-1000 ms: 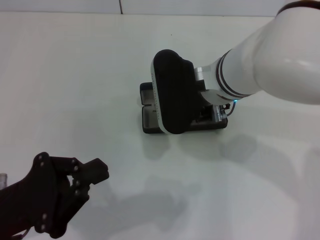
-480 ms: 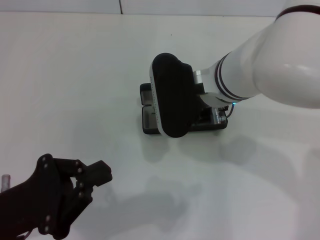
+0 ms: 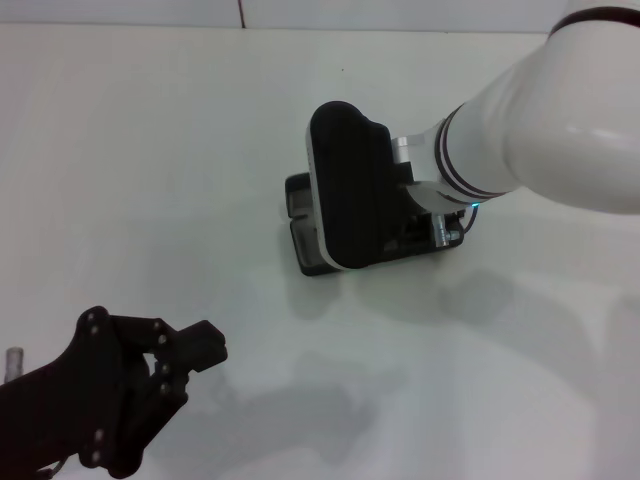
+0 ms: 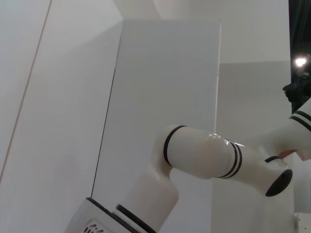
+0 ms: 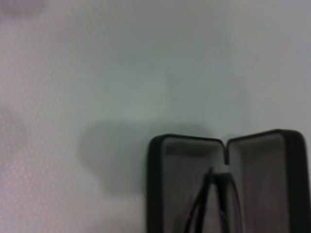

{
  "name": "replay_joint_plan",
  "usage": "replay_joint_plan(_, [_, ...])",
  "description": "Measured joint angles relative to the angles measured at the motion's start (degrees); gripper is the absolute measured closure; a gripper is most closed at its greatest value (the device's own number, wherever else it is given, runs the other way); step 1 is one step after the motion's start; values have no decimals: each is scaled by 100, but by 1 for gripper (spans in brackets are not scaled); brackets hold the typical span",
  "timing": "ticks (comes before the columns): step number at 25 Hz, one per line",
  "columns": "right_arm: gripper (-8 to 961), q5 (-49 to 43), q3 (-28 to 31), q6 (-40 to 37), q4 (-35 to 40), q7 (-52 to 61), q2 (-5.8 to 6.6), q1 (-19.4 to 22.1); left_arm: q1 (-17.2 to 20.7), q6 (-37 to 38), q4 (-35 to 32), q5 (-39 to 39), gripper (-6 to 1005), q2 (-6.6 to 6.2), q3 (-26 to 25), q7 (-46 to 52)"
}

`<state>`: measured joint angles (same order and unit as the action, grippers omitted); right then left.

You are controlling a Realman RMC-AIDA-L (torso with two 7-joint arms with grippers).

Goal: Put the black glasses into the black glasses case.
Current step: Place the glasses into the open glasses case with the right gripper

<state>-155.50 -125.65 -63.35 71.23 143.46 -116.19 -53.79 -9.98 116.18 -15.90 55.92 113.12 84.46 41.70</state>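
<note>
The black glasses case (image 3: 302,238) lies open on the white table, mostly covered by my right arm in the head view. In the right wrist view the case (image 5: 177,184) shows both grey-lined halves, and the black glasses (image 5: 212,196) lie inside it along the hinge, their thin frame partly cut off by the picture's edge. My right gripper (image 3: 405,225) hangs directly over the case, under its bulky black housing. My left gripper (image 3: 165,365) is parked at the near left, well away from the case.
The white table (image 3: 150,150) stretches all around the case. A wall edge runs along the far side. The left wrist view shows only the wall and my right arm (image 4: 209,155).
The case has turned slightly and shifted a little to the right under the right gripper. The right wrist moved slightly with it. The left gripper barely moved.
</note>
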Motion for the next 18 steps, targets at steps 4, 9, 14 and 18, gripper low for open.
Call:
replay_joint_plan(4, [830,-58,7,-10,26,2,0,36,-24,0,0,0,951,7,0,17])
replay_joint_plan(9, [803,-69,5,-17,65,6,0,77,-30,0,0,-1,951,11,0,27])
replay_joint_plan(14, [800,-71,32,-85,361,7,0,278,-46,1,46,-3,950,24,-10,15])
replay_joint_plan(18, [798,-75,58,-199,571,6,0,434,-62,1,49,-3,950,26,-21,26])
